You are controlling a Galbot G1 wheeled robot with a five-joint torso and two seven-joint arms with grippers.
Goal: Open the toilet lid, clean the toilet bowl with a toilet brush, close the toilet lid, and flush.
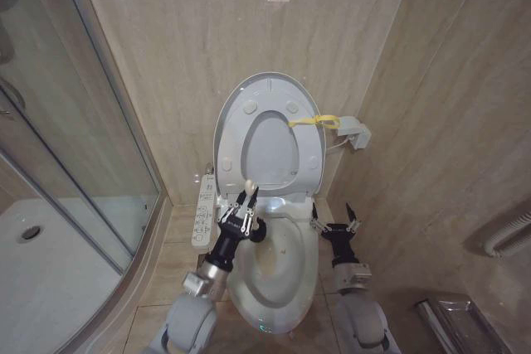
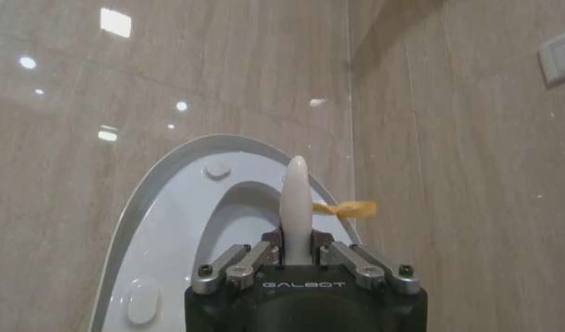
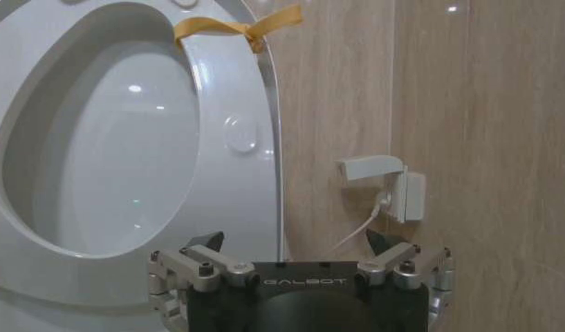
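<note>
Beige stone-look tiles are covering the two walls [image 1: 207, 31] meeting behind one white ceramic oval toilet bowl [image 1: 282, 288], whose long axis is running from near to far. One large white glossy oval toilet lid [image 1: 267, 134] is standing raised against the far wall, its long axis pointing upward and its underside facing the robot, with the ring-shaped seat [image 1: 270, 173] lifted against it; a yellow strap loop [image 1: 314, 121] is hanging at its right edge. One curved glass shower screen [image 1: 75, 147] is being cut off at the left edge. One white button panel [image 1: 202, 217] is lying left of the bowl.

Two grippers are showing. Over the bowl's left rim, the left gripper [image 1: 247, 197] is clamping the slim white handle of one toilet brush [image 2: 296, 207], handle pointing up toward the lid; the black brush head is showing below. Right of the bowl, the right gripper [image 1: 336, 215] is hovering spread wide, gripping nothing.
</note>
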